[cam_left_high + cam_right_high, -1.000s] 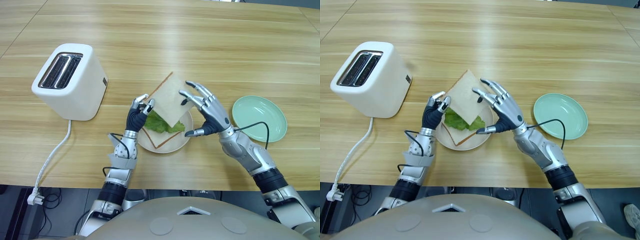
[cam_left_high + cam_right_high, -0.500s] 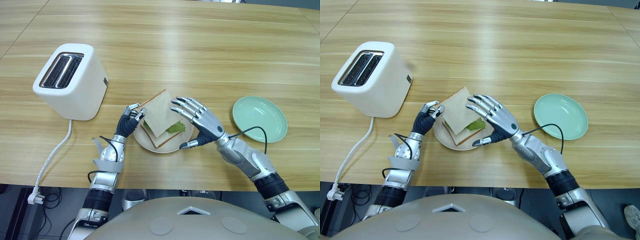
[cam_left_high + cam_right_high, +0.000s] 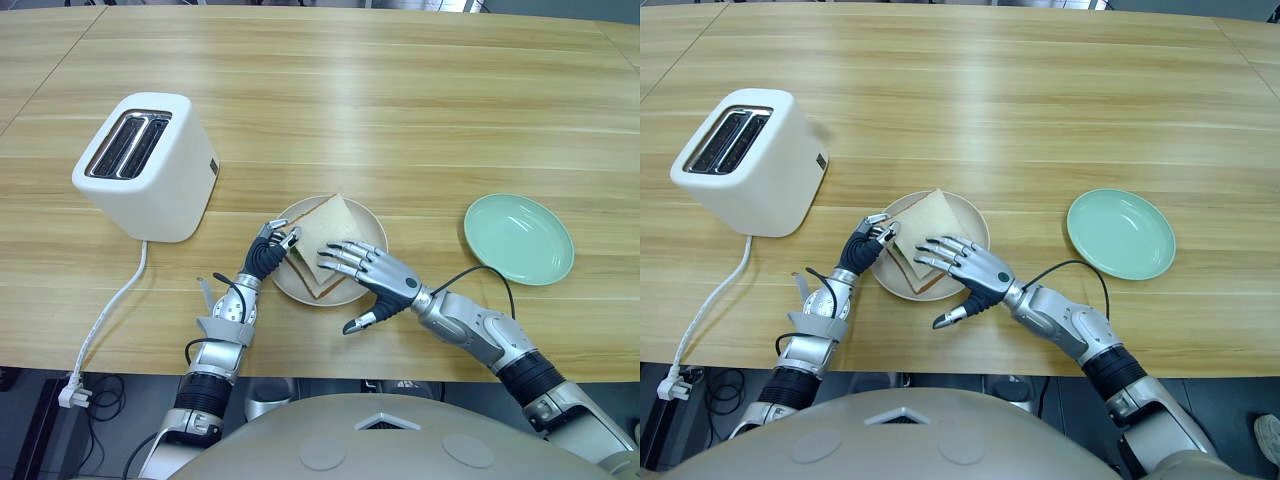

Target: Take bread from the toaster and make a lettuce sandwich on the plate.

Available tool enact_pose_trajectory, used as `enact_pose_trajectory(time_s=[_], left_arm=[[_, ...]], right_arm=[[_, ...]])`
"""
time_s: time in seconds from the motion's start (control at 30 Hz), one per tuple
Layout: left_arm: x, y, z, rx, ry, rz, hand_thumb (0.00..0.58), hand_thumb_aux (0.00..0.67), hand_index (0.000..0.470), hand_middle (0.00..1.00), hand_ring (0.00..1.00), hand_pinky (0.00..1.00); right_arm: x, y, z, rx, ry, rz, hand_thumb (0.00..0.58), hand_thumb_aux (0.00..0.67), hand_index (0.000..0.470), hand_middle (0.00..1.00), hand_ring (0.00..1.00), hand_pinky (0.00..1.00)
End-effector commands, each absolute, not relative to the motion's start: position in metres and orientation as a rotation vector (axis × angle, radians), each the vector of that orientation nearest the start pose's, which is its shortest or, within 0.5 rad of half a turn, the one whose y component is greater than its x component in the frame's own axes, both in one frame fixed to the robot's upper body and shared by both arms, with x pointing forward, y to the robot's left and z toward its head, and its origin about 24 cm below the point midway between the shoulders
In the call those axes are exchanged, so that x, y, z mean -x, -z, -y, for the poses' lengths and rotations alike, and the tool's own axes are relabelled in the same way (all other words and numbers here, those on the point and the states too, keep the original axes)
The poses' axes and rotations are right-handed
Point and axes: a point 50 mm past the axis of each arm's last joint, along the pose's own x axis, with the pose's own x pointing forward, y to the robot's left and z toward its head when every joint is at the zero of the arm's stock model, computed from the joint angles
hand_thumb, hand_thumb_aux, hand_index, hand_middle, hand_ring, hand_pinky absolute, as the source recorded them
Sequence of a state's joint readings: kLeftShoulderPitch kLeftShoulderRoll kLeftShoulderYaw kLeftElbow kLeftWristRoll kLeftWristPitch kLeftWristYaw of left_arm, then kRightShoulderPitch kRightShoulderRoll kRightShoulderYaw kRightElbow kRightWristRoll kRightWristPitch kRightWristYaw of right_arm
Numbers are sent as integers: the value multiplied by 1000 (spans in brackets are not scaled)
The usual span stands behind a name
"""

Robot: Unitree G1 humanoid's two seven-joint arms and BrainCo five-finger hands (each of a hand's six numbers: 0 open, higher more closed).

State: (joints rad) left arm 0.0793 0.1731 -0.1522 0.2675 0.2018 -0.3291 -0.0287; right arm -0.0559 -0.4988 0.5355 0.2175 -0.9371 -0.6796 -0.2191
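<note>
Presently the right robot hand (image 3: 385, 285) is being held wide open over the near right part of the sandwich. Its fingers (image 3: 340, 255) are being spread across the top slice (image 3: 335, 225), and whether they are pressing on the bread or only hovering just above it cannot be told. Nothing is being gripped by it.

The left robot hand (image 3: 268, 250) is being kept at the left rim of the plate (image 3: 378, 228), right beside the sandwich's left corner. Whether that corner is being pinched cannot be told.

The sandwich is being carried by the round beige plate. The top slice is lying flat with one corner pointing away from the robot, the lower slice (image 3: 322, 290) is being shown only as a crust line along the near edge, and a little lettuce (image 3: 298, 260) is being glimpsed between the two at the left side.

A green plate (image 3: 519, 238) is being left on the table (image 3: 400, 100) to the right, well apart from the sandwich. The white toaster (image 3: 150, 165) is standing upright on the left with its two slots facing up. Its cord (image 3: 110, 310) is being trailed over the table's near edge, where the plug (image 3: 70, 397) is hanging.
</note>
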Motion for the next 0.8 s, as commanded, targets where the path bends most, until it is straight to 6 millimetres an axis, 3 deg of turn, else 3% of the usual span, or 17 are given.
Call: enact_pose_trajectory(time_s=[0.03, 0.2, 0.23, 0.27, 0.3, 0.33, 0.47, 0.6, 0.7, 0.8], left_arm=[[-211, 33, -153, -376, 251, -157, 580, 670, 460, 1000, 1000, 1000], [-210, 36, -156, -421, 251, -184, 580, 670, 460, 1000, 1000, 1000], [-211, 36, -156, -451, 246, -177, 449, 352, 242, 961, 961, 961], [-213, 33, -158, -492, 233, -159, 0, 0, 0, 376, 376, 376], [-217, 28, -162, -549, 206, -125, 0, 0, 0, 376, 376, 376], [-223, 22, -167, -614, 164, -83, 0, 0, 0, 0, 0, 0], [-246, -31, -203, -873, -188, 201, 0, 0, 0, 0, 0, 0], [-248, -79, -227, -966, -468, 462, 0, 0, 0, 0, 0, 0], [-248, -87, -225, -889, -466, 533, 0, 0, 0, 0, 0, 0], [-247, -75, -204, -617, -244, 495, 0, 0, 0, 0, 0, 0]], right_arm=[[-183, 32, 111, 1191, -1053, 397, 0, 0, 0, 0, 0, 0], [-177, 45, 111, 1195, -1139, 327, 0, 0, 0, 0, 0, 0], [-176, 45, 110, 1190, -1146, 325, 0, 0, 0, 0, 0, 0], [-175, 46, 110, 1185, -1154, 321, 0, 0, 0, 0, 0, 0], [-174, 46, 110, 1183, -1163, 315, 0, 0, 0, 0, 0, 0], [-173, 47, 110, 1183, -1172, 311, 0, 0, 0, 0, 0, 0], [-174, 47, 109, 1190, -1170, 318, 0, 0, 0, 0, 0, 0], [-186, 38, 105, 1198, -1087, 379, 0, 0, 0, 0, 0, 0], [-199, 27, 102, 1208, -977, 449, 0, 0, 0, 0, 0, 0], [-216, -3, 101, 1133, -752, 589, 0, 0, 0, 0, 0, 0]])
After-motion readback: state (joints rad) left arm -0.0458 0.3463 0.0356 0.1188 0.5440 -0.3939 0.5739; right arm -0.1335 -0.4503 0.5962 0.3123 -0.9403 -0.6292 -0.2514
